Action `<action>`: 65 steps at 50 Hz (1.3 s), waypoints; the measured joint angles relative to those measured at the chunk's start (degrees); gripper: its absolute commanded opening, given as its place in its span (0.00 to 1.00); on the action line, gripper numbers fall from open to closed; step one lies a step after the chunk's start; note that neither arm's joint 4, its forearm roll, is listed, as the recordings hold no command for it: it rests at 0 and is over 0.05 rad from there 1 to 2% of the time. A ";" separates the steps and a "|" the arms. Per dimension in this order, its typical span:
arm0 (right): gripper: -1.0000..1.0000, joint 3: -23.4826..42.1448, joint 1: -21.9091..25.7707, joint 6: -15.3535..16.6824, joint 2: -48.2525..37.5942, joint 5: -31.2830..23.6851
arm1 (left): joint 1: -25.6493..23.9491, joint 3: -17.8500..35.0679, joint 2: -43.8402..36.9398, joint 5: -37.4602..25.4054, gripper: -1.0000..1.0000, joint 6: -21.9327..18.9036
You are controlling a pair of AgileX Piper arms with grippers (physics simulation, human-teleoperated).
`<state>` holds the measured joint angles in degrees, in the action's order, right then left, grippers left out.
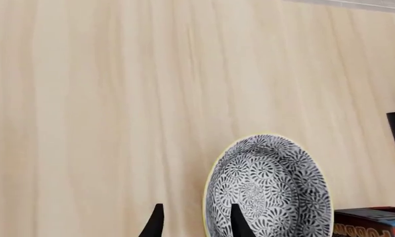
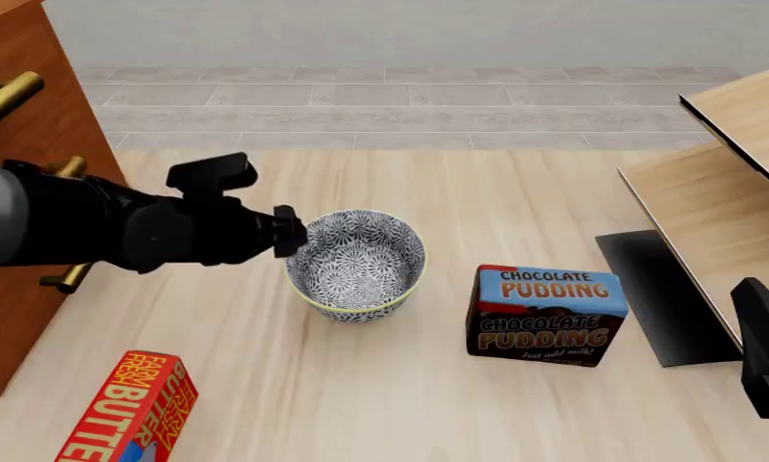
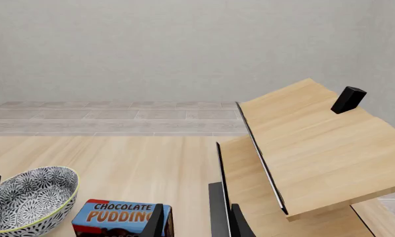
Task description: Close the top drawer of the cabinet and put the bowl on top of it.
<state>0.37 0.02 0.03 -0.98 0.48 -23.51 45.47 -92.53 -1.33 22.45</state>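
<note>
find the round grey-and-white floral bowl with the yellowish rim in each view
Front view: round grey-and-white floral bowl at table centre, left gripper at its rim.
Left wrist view: bottom, right of centre.
Right wrist view: lower left corner.
Shared landmark: the blue-and-brown chocolate pudding box beside it.

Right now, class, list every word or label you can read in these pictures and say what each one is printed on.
"CHOCOLATE PUDDING", printed twice, on the pudding box right of the bowl.
"FARM FRESH BUTTER" on the red butter box, cut off by the picture's edge.
A small script line at the pudding box's lower edge is too small to read.
</note>
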 measured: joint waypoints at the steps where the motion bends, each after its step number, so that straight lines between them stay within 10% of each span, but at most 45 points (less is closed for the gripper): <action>1: 1.00 0.00 0.00 0.00 0.00 0.00 | -0.03 0.00 -0.10 0.07 1.00 0.04; 65: 1.00 0.00 0.00 0.00 0.00 0.00 | -1.01 0.08 -8.55 5.91 1.00 1.46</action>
<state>0.37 0.02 0.03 -0.98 0.49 -24.51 45.55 -101.08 4.58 23.91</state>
